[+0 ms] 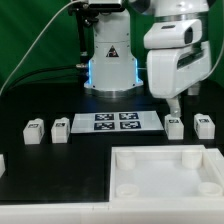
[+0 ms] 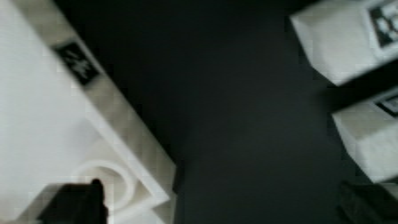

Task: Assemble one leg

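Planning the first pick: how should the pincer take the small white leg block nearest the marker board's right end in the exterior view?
Probably from straight above, closing on two opposite side faces of the small white plastic block-shaped leg. It sits low on the black table, top uncovered, with gaps to the flat white marker board and the neighbouring leg. The pincer hovers above it.

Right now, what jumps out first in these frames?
The white gripper hangs at the exterior view's right, just above a leg. The large white tray fills the foreground, and the marker board lies mid-table between two pairs of legs.
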{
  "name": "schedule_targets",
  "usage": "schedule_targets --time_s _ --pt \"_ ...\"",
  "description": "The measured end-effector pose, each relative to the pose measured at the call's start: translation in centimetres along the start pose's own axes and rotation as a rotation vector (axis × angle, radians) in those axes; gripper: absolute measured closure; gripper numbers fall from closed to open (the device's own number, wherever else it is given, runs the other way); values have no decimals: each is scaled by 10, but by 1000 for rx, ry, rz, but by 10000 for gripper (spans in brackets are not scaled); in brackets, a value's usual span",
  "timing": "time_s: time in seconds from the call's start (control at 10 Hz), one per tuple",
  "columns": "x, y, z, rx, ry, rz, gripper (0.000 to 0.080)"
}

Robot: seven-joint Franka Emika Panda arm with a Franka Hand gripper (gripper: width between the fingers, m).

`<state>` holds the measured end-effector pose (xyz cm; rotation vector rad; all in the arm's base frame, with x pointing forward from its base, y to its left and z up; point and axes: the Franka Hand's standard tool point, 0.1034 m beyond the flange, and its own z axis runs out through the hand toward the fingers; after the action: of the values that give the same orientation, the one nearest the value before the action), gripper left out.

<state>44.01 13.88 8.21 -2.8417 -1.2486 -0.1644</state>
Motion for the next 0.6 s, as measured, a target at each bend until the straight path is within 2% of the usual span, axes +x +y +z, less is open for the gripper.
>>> schedule_targets --time_s 0.2,0.6 --pt "27 -30 -7 0 13 298 151" --pt "29 -34 -6 30 15 687 151"
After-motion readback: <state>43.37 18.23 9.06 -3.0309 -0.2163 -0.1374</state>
